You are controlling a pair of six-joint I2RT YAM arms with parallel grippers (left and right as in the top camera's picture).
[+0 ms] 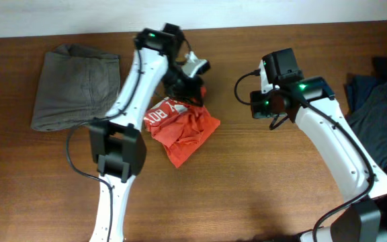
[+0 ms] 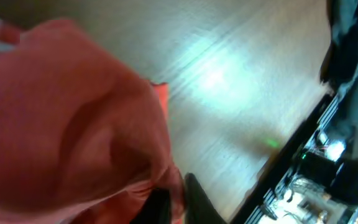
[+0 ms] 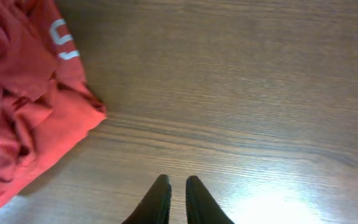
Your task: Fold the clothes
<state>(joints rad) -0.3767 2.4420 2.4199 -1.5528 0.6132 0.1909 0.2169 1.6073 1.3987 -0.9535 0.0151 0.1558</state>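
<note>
Fabric of the orange-red T-shirt (image 1: pixel 183 131), crumpled on the table (image 1: pixel 274 195), sits pinched in the left gripper (image 2: pixel 178 202) at its far edge. Right of the shirt, the right gripper (image 3: pixel 178 199) hovers nearly closed and empty; the grey-brown garment (image 1: pixel 76 87) lies left.

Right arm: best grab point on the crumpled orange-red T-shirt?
Pinch the crumpled orange-red T-shirt by the flat corner pointing at the right tool, coming from the right-arm side, low over the brown wooden table. That edge lies thin; the middle is bunched.

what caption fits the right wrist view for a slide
right tool shut and empty over the wooden table, beside the crumpled orange-red T-shirt
</note>
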